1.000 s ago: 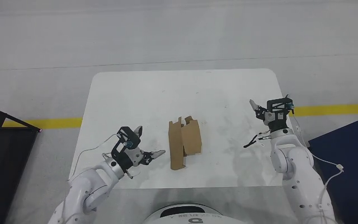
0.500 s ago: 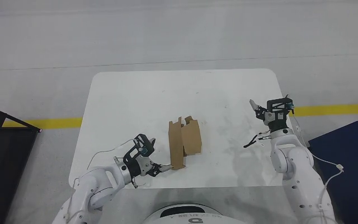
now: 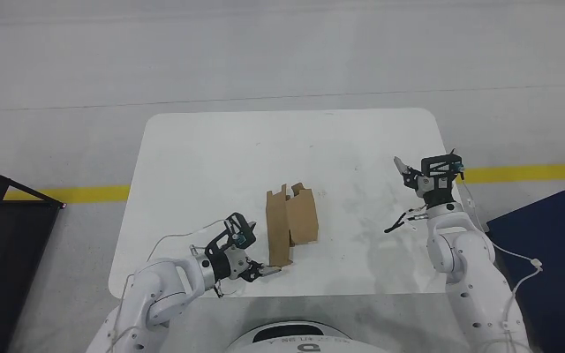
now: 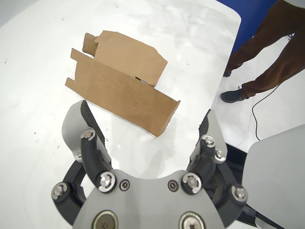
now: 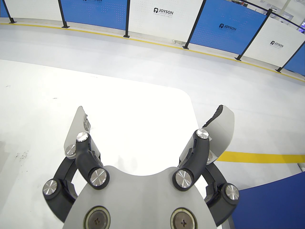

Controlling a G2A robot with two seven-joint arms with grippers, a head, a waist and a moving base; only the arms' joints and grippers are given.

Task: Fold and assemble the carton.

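Observation:
A flat brown carton [image 3: 290, 224] lies folded near the middle of the white table [image 3: 221, 159], one long panel partly over a shorter one. In the left wrist view the carton [image 4: 119, 82] lies just ahead of the fingertips. My left gripper [image 3: 258, 254] is open beside the carton's near end, close to the table's front edge, with nothing between its fingers; its own view shows the left gripper [image 4: 145, 117] wide open over the long panel's edge. My right gripper [image 3: 404, 194] hangs open over the table's right side, far from the carton, the right gripper [image 5: 152, 117] holding nothing.
The table's front edge [image 3: 291, 296] runs close behind the left gripper. A person's legs [image 4: 266, 55] stand on the floor past the table's edge. A yellow floor line [image 3: 88, 192] passes behind the table, and blue and white barrier panels [image 5: 166, 13] stand far off.
My left arm has swung right along the table's front edge, bringing its open gripper up to the carton's near end. The right arm and the carton have kept still.

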